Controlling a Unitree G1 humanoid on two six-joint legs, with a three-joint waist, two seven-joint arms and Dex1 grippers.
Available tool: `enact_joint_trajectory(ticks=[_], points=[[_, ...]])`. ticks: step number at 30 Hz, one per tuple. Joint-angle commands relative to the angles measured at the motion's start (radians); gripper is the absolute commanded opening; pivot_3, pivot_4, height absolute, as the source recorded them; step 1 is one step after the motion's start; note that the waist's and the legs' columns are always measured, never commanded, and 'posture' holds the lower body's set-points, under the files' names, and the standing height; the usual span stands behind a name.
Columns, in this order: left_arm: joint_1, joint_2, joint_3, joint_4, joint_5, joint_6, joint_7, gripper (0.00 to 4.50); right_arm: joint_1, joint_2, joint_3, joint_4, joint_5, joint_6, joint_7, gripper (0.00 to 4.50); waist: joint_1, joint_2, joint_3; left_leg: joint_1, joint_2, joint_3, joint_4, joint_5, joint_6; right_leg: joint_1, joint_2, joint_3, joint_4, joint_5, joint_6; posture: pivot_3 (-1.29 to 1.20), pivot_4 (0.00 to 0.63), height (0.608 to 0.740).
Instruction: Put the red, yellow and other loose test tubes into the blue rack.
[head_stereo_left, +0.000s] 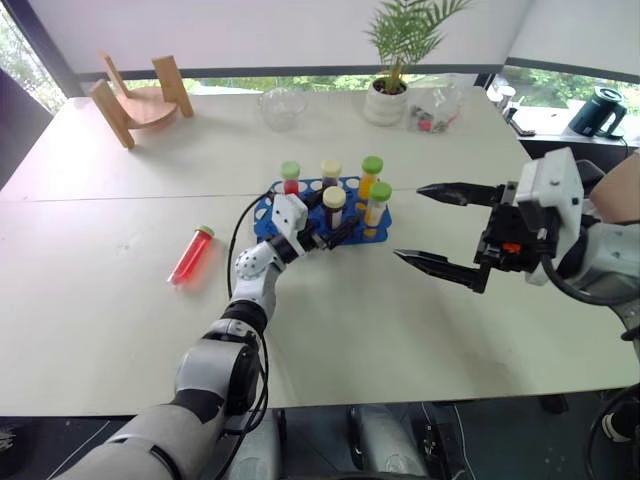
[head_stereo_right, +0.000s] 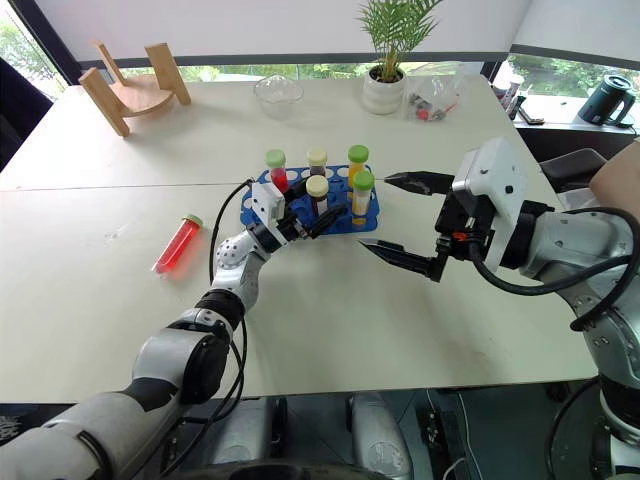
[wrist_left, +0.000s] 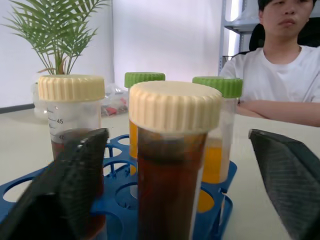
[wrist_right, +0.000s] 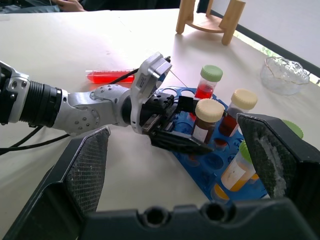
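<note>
While I look down through the head camera, the blue rack (head_stereo_left: 322, 212) sits mid-table with five capped tubes upright in it. My left gripper (head_stereo_left: 330, 232) is at the rack's near edge, its black fingers spread either side of a cream-capped dark tube (head_stereo_left: 334, 206) without pinching it. One loose tube of bright red liquid with a green cap (head_stereo_left: 191, 255) lies flat on the table (head_stereo_left: 420, 330), well apart from the rack at about its nine o'clock. My right gripper (head_stereo_left: 442, 227) hangs above the table at the rack's three o'clock, jaws wide, holding nothing. A wooden stand (head_stereo_left: 140, 98), a glass bowl (head_stereo_left: 282, 106) and a potted plant (head_stereo_left: 392, 60) line the far side.

Through the left wrist camera I get what the head camera cannot give: the cream-capped dark tube (wrist_left: 172, 165) stands seated in a rack hole with clear air between it and both fingers (wrist_left: 70, 190). Behind it stand a second cream-capped tube (wrist_left: 71, 107) and two green-capped tubes of orange-yellow liquid (wrist_left: 220, 135). A person (wrist_left: 287, 65) in a white shirt sits beyond the table, arms folded.

From the right wrist camera, its own fingers (wrist_right: 85, 175) stand far apart, framing the left gripper (wrist_right: 180, 142) against the rack (wrist_right: 220, 172). This angle also shows a green-capped red tube (wrist_right: 206, 84) in a far hole, and the loose red tube (wrist_right: 107, 76) beyond the left arm; I think it lies clear of the cable near it, though that part is hard to read.
</note>
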Motion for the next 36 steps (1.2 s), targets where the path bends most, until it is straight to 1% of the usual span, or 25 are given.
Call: enact_joint_trajectory(ticks=[1,3,5,7,9,11,13,14,15,17,18,19,21,24,27,36], points=[[0.04,0.051,-0.023,-0.101,0.007,0.044,-0.026,4.44,-0.017,-0.008,-0.008,-0.017,0.004,-0.022,0.006,4.5,-0.004,0.0,0.0,0.0,0.0,0.0,0.0,0.0,0.0,0.0,0.0,0.0,0.0,0.0,0.0,0.0,0.15,0.74],[0.076,0.091,-0.031,-0.249,-0.018,0.1,-0.039,4.44,-0.018,-0.007,-0.001,-0.009,-0.002,-0.03,0.014,4.5,-0.005,0.0,0.0,0.0,0.001,0.0,-0.001,0.0,0.0,0.0,0.001,0.0,0.0,0.0,0.0,0.0,0.15,0.74],[0.127,0.15,-0.043,-0.475,-0.042,0.258,-0.02,4.44,-0.017,-0.003,0.006,0.001,-0.007,-0.038,0.023,4.5,-0.005,0.0,0.0,0.0,0.002,0.0,-0.002,0.0,0.0,-0.001,0.001,0.0,0.0,0.0,0.0,0.0,0.15,0.74],[0.176,0.228,-0.046,-0.721,-0.067,0.454,0.014,4.44,-0.016,-0.002,0.019,0.017,-0.018,-0.053,0.04,4.5,-0.004,0.0,0.0,-0.001,0.002,-0.001,-0.002,0.0,0.0,-0.002,0.001,-0.001,0.0,0.0,0.0,0.0,0.15,0.74],[0.207,0.353,-0.047,-0.959,-0.082,0.769,0.065,4.44,-0.024,0.002,0.037,0.039,-0.033,-0.075,0.058,4.5,-0.006,-0.001,0.001,-0.003,0.003,-0.001,-0.001,0.0,0.0,-0.003,0.001,-0.001,0.0,0.0,0.0,0.0,0.15,0.74],[0.212,0.49,-0.031,-1.125,-0.121,1.081,0.105,4.44,-0.041,0.009,0.062,0.068,-0.051,-0.103,0.078,4.5,-0.006,-0.001,0.001,-0.003,0.003,-0.001,-0.001,0.0,0.0,-0.003,0.001,-0.001,0.001,0.0,0.0,0.0,0.15,0.74],[0.187,0.63,-0.025,-1.215,-0.15,1.388,0.138,4.44,-0.06,0.02,0.087,0.097,-0.066,-0.13,0.097,4.5,-0.007,-0.001,0.001,-0.002,0.002,-0.001,-0.001,0.0,0.0,-0.002,0.001,-0.002,0.0,0.0,0.0,0.0,0.15,0.74],[0.161,0.697,-0.022,-1.23,-0.172,1.578,0.154,4.44,-0.07,0.026,0.1,0.112,-0.075,-0.144,0.106,4.5,-0.01,-0.001,0.001,-0.002,0.002,-0.001,-0.001,0.0,0.0,-0.002,0.001,-0.002,0.0,0.0,0.0,0.0,0.15,0.74],[0.138,0.743,-0.015,-1.235,-0.187,1.718,0.174,4.44,-0.079,0.031,0.111,0.124,-0.082,-0.155,0.114,4.5,-0.012,-0.001,0.001,-0.002,0.002,-0.001,-0.001,0.0,0.0,-0.002,0.001,-0.002,0.001,0.0,0.0,0.0,0.15,0.74],[0.103,0.804,-0.026,-1.216,-0.18,1.876,0.212,4.44,-0.096,0.041,0.13,0.145,-0.093,-0.174,0.129,4.5,-0.012,-0.002,0.001,-0.002,0.002,-0.002,-0.001,0.0,0.0,-0.002,0.001,-0.003,0.0,-0.001,0.0,0.0,0.15,0.74],[0.077,0.834,-0.04,-1.189,-0.185,1.981,0.22,4.44,-0.107,0.047,0.142,0.157,-0.101,-0.185,0.137,4.5,-0.013,-0.002,0.002,-0.003,0.002,-0.002,-0.001,0.0,0.0,-0.002,0.001,-0.003,0.0,-0.001,0.0,0.0,0.15,0.74],[0.064,0.865,-0.065,-1.168,-0.193,2.048,0.211,4.44,-0.117,0.054,0.152,0.168,-0.108,-0.193,0.144,4.5,-0.016,-0.003,0.002,-0.003,0.002,-0.002,-0.001,0.0,0.0,-0.002,0.001,-0.003,0.0,-0.001,0.0,0.0,0.15,0.74],[0.034,0.892,-0.103,-1.092,-0.17,2.12,0.238,4.44,-0.138,0.064,0.17,0.186,-0.124,-0.209,0.159,4.5,-0.021,-0.003,0.002,-0.003,0.002,-0.002,-0.001,0.0,0.0,-0.003,0.001,-0.003,0.0,-0.001,0.0,0.0,0.15,0.74],[0.013,0.909,-0.16,-1.021,-0.156,2.174,0.261,4.44,-0.151,0.071,0.18,0.2,-0.135,-0.224,0.174,4.5,-0.027,-0.003,0.002,-0.004,0.002,-0.003,-0.001,0.0,0.0,-0.005,0.001,-0.004,0.001,-0.001,0.0,0.0,0.15,0.74],[0.026,0.912,-0.202,-0.984,-0.156,2.145,0.254,4.44,-0.143,0.073,0.175,0.197,-0.139,-0.224,0.178,4.5,-0.027,-0.003,0.002,-0.006,0.002,-0.003,-0.001,0.0,0.0,-0.006,0.001,-0.004,0.001,-0.001,0.0,0.0,0.15,0.74],[-0.076,0.78,-0.259,-0.712,-0.088,1.964,0.278,4.44,-0.124,0.047,0.141,0.163,-0.123,-0.184,0.169,4.5,-0.019,-0.003,0.002,-0.007,0.002,-0.002,0.0,0.0,0.0,-0.007,0.0,-0.004,0.002,-0.001,0.0,0.0,0.15,0.74]])
